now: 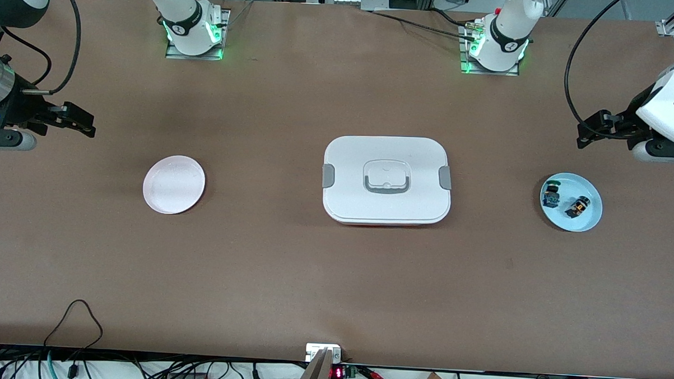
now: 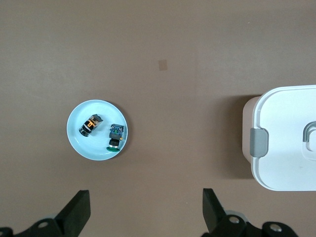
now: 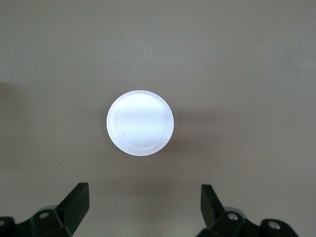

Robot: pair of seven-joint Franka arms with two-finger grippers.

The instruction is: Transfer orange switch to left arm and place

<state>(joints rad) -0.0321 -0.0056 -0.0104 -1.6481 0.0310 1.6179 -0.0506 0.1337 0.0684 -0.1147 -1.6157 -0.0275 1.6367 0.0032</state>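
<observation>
The orange switch [image 1: 577, 206], black with orange marks, lies in a light blue plate [image 1: 591, 218] at the left arm's end of the table, beside a similar switch with a green-blue top [image 1: 551, 194]. The left wrist view shows the orange switch [image 2: 90, 125] and the plate [image 2: 79, 143] too. The white box [image 1: 386, 180] stands mid-table, lid shut; its end shows in the left wrist view [image 2: 286, 143]. My left gripper [image 1: 588, 134] [image 2: 145, 197] hangs open and empty above the table close to the blue plate. My right gripper [image 1: 84, 125] [image 3: 144, 191] hangs open and empty at the right arm's end.
An empty white plate [image 1: 174, 184] [image 3: 140, 123] lies toward the right arm's end of the table, level with the box. Cables and a small device [image 1: 323, 353] sit along the table edge nearest the front camera.
</observation>
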